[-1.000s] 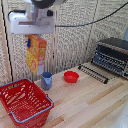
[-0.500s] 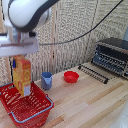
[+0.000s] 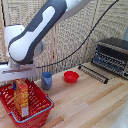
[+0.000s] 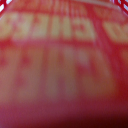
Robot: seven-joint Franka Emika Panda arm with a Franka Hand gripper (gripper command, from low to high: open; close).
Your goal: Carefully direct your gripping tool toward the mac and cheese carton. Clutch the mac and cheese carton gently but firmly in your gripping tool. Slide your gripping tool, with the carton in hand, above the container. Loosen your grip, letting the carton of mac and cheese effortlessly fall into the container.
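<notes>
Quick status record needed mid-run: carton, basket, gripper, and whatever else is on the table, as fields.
carton: mac and cheese carton upright, lower part inside the basket
basket: red basket on the table, at exterior view's left
gripper: gripper directly above the carton; fingers partly open, holding it
wrist view: filled by blurred carton print
other items: blue cup, red bowl, toaster oven

My arm (image 3: 42, 27) was bulky, with smooth white rounded shells broken by a dark grey band at a joint. Above the gripper (image 3: 20, 76), a pale, boxy white block, sat the fat round wrist housing. A black cable trailed behind.
</notes>
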